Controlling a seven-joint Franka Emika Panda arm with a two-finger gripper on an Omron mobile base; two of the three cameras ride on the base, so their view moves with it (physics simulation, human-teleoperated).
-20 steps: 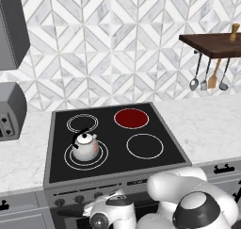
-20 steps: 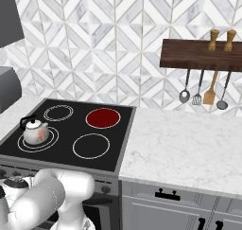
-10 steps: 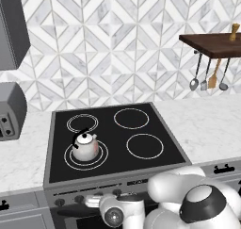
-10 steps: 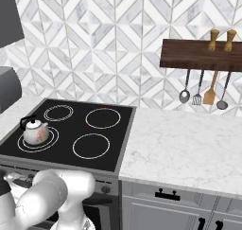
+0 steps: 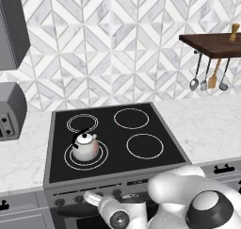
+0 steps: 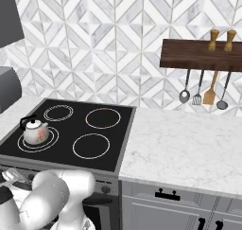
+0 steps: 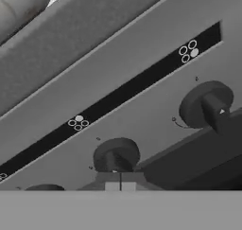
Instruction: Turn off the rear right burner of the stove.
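Note:
The stove [image 5: 112, 139] is a black glass cooktop over a grey metal front with small dark knobs. Its rear right burner [image 5: 132, 118] [image 6: 103, 118] is a single thin white ring, plain black inside. My gripper [image 7: 120, 182] is shut, its two tips pressed together with nothing between them. It hangs just in front of one dark knob [image 7: 116, 155] on the stove's front panel. In the left base view the gripper [image 5: 92, 198] points at the knob row from below the cooktop's front edge.
A small kettle [image 5: 85, 145] [image 6: 34, 129] sits on the front left zone. Another knob [image 7: 208, 103] lies to the right of the gripper. A grey toaster oven [image 5: 9, 110] stands left of the stove. A wooden shelf [image 6: 203, 54] with hanging utensils is at right.
The rear right burner went from glowing red to plain black. The gripper's fingers closed, and the hand shifted slightly along the front panel.

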